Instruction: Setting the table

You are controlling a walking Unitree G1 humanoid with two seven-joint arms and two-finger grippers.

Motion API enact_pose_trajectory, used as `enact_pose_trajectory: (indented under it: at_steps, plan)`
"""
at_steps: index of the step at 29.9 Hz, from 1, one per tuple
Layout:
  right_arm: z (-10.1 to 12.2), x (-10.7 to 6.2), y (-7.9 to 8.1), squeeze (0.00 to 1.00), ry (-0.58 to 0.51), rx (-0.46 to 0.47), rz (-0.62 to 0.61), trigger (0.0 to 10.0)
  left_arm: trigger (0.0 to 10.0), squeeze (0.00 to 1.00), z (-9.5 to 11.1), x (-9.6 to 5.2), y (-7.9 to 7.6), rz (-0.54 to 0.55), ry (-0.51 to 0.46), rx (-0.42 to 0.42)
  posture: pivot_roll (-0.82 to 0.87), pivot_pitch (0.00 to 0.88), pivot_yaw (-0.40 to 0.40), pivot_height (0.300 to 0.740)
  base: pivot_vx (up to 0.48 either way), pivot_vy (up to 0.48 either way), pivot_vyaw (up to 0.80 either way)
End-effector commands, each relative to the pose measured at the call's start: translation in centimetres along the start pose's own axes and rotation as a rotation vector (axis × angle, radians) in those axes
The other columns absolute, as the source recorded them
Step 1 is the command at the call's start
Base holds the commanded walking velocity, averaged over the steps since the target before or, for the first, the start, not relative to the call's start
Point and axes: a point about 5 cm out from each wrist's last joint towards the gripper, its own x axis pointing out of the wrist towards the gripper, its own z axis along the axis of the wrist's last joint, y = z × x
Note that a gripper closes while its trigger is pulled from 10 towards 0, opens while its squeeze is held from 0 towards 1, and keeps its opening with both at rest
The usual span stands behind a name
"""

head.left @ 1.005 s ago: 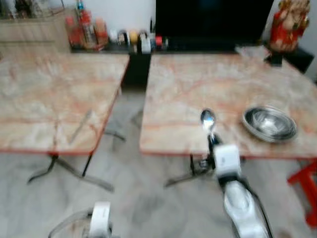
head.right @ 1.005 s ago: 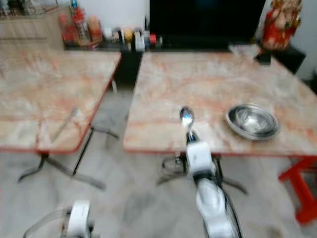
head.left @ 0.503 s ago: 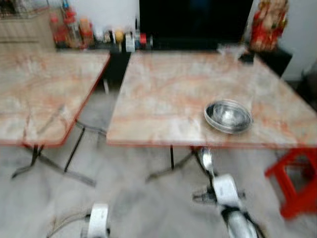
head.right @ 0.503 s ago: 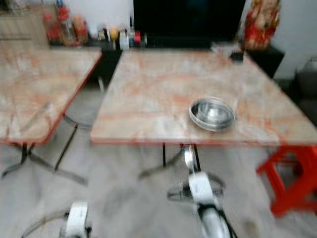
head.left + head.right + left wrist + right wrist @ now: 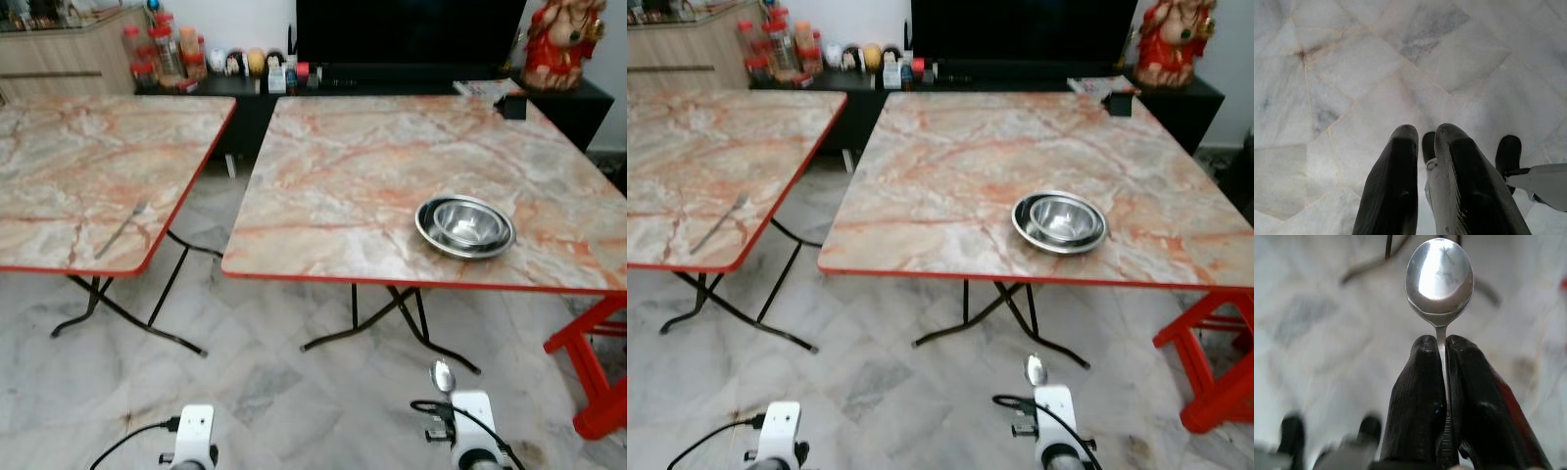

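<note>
Marble-patterned floor tiles point(image 5: 294, 392), pale grey with darker veins, underfoot. Two folding tables with pinkish marble-look tops and red edging, side by side with a gap between: left table point(image 5: 59, 176) with a fork point(image 5: 120, 229) near its front edge, right table point(image 5: 392, 176) with a steel bowl point(image 5: 465, 226) toward its front right. Black crossed legs beneath both. Red stool point(image 5: 593, 367) just beside the right table's front corner. Behind, a dark low cabinet point(image 5: 245, 93) with jars and bottles point(image 5: 162, 54), a black screen point(image 5: 411, 29), a red figurine point(image 5: 560, 41).

Right gripper point(image 5: 1441, 347) low, over the floor ahead of the right table, fingers clamped on the handle of a spoon point(image 5: 1439, 281), bowl end sticking out forward and down. Left gripper point(image 5: 1425, 139) low over the tiles, fingers close together with a narrow gap, nothing between.
</note>
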Motion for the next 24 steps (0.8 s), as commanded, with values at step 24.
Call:
enact_pose_trajectory:
  at_steps: [24]
  plan:
    - [-0.2,0.7,1.2,0.0,0.131,0.067,0.012,10.0,10.0,0.0,-0.1,0.0,-0.4,-0.005,0.022,0.05,-0.1,0.0,0.005,0.74,0.0,-0.052,0.0]
